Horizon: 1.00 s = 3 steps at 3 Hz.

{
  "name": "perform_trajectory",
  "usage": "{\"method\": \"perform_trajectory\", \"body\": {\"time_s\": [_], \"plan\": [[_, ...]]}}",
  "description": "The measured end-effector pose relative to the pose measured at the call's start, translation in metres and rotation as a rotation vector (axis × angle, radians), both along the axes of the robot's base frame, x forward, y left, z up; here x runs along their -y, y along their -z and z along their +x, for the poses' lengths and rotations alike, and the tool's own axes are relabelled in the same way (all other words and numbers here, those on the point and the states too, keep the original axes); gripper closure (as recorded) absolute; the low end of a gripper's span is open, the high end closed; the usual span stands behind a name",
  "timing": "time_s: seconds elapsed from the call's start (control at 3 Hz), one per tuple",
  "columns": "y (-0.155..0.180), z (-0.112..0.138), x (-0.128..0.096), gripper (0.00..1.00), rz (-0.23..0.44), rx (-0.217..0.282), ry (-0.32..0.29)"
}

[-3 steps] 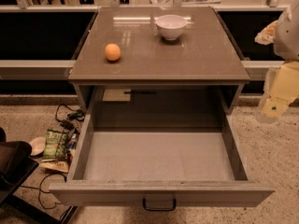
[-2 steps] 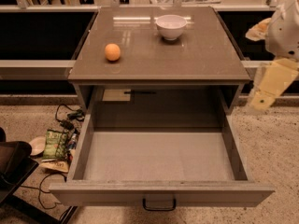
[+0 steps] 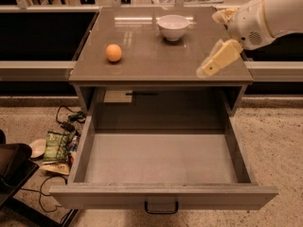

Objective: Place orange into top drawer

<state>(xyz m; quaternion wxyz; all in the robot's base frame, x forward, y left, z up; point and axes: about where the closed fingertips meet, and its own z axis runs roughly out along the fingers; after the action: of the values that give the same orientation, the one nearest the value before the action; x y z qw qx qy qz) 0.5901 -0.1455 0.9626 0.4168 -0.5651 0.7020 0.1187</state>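
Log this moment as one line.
gripper: open, above right edge of cabinet top | orange: on it, left, untouched | top drawer: pulled open, orange not inside

gripper (image 3: 211,42) above tabletop (image 3: 142,67) right edge | arm (image 3: 279,13) cropped top-right

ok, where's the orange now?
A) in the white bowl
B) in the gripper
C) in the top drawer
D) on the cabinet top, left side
D: the orange sits on the cabinet top, left of the white bowl; the top drawer is open below, and the gripper is over the top's right edge, fingers apart.
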Motion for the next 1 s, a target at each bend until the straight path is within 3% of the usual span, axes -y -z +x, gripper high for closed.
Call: {"method": "perform_trajectory", "body": {"time_s": [0.33,0.67,1.0], "plan": [[-0.013,0.062,-0.024,0.0,0.201,0.083,0.066],[-0.011,0.067,-0.031,0.0,0.201,0.084,0.063],[0.0,0.097,-0.077,0.0,0.198,0.091,0.043]]}}
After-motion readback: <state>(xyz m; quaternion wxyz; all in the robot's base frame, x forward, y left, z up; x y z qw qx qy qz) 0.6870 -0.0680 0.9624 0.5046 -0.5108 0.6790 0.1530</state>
